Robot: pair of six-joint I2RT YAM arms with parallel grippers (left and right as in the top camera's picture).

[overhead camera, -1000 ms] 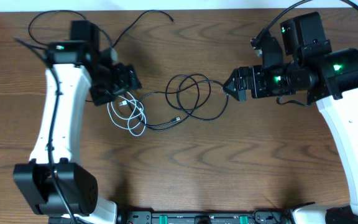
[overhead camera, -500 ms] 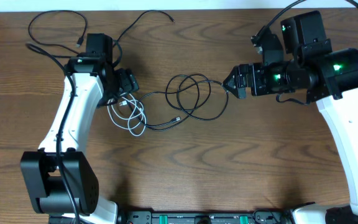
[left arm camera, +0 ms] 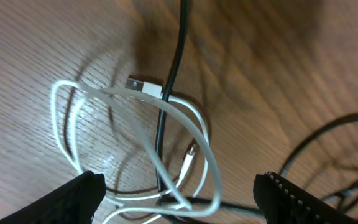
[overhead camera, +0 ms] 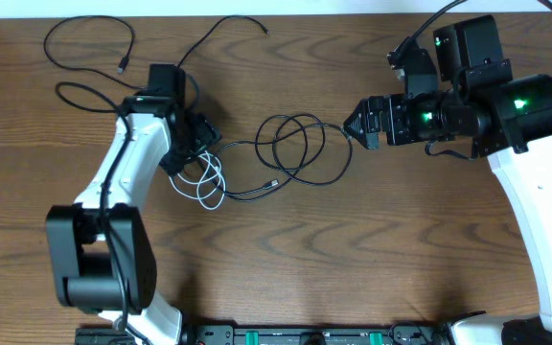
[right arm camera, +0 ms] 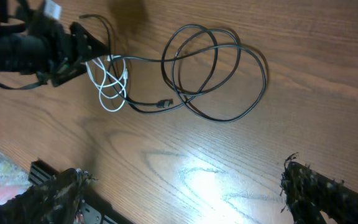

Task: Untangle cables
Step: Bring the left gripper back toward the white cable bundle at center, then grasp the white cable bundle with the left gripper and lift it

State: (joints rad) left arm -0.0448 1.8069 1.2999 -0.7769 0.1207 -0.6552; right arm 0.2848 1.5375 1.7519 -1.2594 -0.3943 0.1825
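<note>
At left we see the left gripper (left arm camera: 179,182) spread wide, seemingly empty, over the looped white cable (left arm camera: 145,87). Black cables (right arm camera: 164,103) coil mid-table (overhead camera: 286,259). The right gripper (overhead camera: 356,126) stands released high above the table.

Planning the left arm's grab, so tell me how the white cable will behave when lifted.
The white cable probably goes floppy: it lies in loose, uneven loops. It looks thin, so likely light and will sag from one grip point. A black cable crosses it near its plug, so lifting may drag that along.
</note>
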